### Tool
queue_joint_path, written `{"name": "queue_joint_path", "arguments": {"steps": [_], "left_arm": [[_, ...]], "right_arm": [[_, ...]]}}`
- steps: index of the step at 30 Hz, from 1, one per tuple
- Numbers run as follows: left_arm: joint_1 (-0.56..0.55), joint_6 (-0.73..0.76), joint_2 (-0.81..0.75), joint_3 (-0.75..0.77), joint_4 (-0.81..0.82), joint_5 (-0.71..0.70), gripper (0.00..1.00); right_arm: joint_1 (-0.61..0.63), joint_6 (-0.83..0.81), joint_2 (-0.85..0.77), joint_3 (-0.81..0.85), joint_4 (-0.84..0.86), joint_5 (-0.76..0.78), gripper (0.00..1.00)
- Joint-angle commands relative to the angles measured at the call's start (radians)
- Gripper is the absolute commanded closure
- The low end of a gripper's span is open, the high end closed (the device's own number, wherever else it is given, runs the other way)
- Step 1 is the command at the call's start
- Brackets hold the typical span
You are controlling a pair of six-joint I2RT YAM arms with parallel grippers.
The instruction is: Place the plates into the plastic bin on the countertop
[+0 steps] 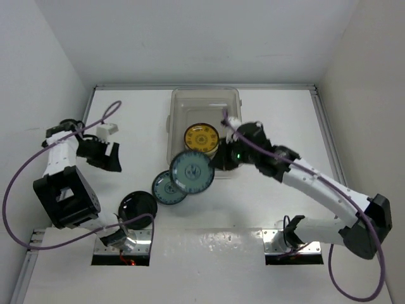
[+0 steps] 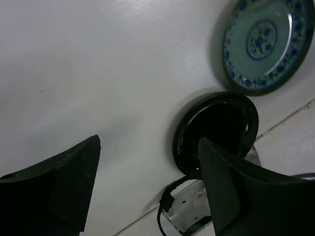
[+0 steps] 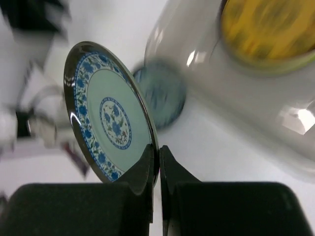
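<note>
The right arm reaches from its base toward the plastic bin (image 1: 204,101), elbow out to the bin's right and wrist bent over the bin's near edge. The right gripper (image 3: 158,153) is pinched tight on the rim of a blue-green plate (image 3: 109,114), one finger on each face. This held plate sits just outside the bin's near left corner, tilted up on edge in the wrist view. In the top view it overlaps a second blue-green plate (image 1: 168,189), which lies on the countertop (image 1: 126,114) a little farther from the bin.

The left arm is folded well to the left of the bin, its forearm angled toward the bin. The left gripper (image 1: 106,156) has its fingers (image 2: 66,189) spread wide with only bare countertop between them.

An amber plate (image 1: 201,137) lies inside the bin, against its near wall. A black plate (image 1: 137,208) rests on the countertop beyond the second blue-green plate, farthest from the bin.

In the top view the right fingertips show at the held plate's rim, and the grip shows also in the wrist view. There the amber plate is blurred and cut off by the frame's top edge, and the second plate is a soft smear beside the bin's wall. In the left wrist view one finger hides part of the black plate, and the frame crops the blue-green plate.
</note>
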Motion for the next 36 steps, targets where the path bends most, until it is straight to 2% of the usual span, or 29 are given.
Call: {"name": "queue_joint_path", "arguments": {"steps": [1,2,4,9,12,13,14,16,17,18,20,23,24,26,27,29,31,32,33,34,36], "left_arm": [[-0.093,0.096,-0.018,-0.062,-0.039,-0.026,0.18],[-0.11,0.096,-0.018,-0.076,-0.014,-0.036,0.18],[-0.153,0.096,-0.018,-0.115,-0.001,-0.046,0.17],[-0.26,0.082,0.008,-0.191,0.068,-0.129,0.16],[-0.305,0.082,0.04,-0.227,0.107,-0.148,0.15],[-0.317,0.082,0.04,-0.238,0.122,-0.16,0.15],[-0.317,0.082,0.063,-0.25,0.148,-0.16,0.15],[-0.331,0.082,0.086,-0.281,0.17,-0.189,0.15],[-0.345,0.082,0.101,-0.281,0.182,-0.201,0.15],[-0.359,0.082,0.133,-0.29,0.182,-0.213,0.15],[-0.368,0.103,0.164,-0.29,0.182,-0.214,0.15],[-0.411,0.172,0.175,-0.339,0.156,-0.204,0.17],[-0.422,0.172,0.175,-0.356,0.192,-0.204,0.17],[-0.461,0.136,0.205,-0.382,0.245,-0.247,0.25],[-0.474,0.101,0.225,-0.382,0.272,-0.247,0.38],[-0.483,0.068,0.288,-0.382,0.283,-0.257,0.54],[-0.492,0.044,0.313,-0.369,0.283,-0.247,0.65],[-0.492,0.034,0.313,-0.369,0.294,-0.247,0.77],[-0.492,0.034,0.313,-0.369,0.294,-0.247,0.84],[-0.492,0.025,0.299,-0.369,0.294,-0.247,1.0],[-0.492,0.025,0.272,-0.36,0.303,-0.26,1.0]], "right_arm": [[-0.152,-0.033,0.145,0.173,-0.006,0.034,1.0],[-0.238,-0.025,0.218,0.199,0.006,0.04,1.0],[-0.305,0.001,0.328,0.299,0.019,0.047,1.0],[-0.347,-0.011,0.669,0.529,-0.055,0.025,1.0],[-0.357,-0.013,0.751,0.611,-0.113,0.013,1.0],[-0.376,-0.013,0.763,0.617,-0.113,0.013,0.96],[-0.364,-0.016,0.771,0.617,-0.113,-0.005,0.77],[-0.37,-0.023,0.806,0.626,-0.135,-0.022,0.54],[-0.368,-0.04,0.814,0.643,-0.154,-0.022,0.35],[-0.365,-0.045,0.811,0.647,-0.165,-0.013,0.29],[-0.36,-0.072,0.788,0.646,-0.176,-0.006,0.21],[-0.363,-0.092,0.73,0.626,-0.178,0.013,0.2],[-0.363,-0.094,0.716,0.617,-0.176,0.022,0.2],[-0.367,-0.095,0.661,0.58,-0.164,0.045,0.2],[-0.367,-0.091,0.652,0.568,-0.152,0.048,0.2],[-0.374,-0.083,0.587,0.513,-0.135,0.063,0.18],[-0.383,-0.069,0.537,0.493,-0.118,0.07,0.18],[-0.388,-0.059,0.486,0.464,-0.11,0.082,0.18],[-0.39,-0.048,0.466,0.431,-0.087,0.085,0.18],[-0.399,-0.042,0.443,0.398,-0.08,0.099,0.18],[-0.406,-0.023,0.379,0.343,-0.044,0.102,0.18]]}}
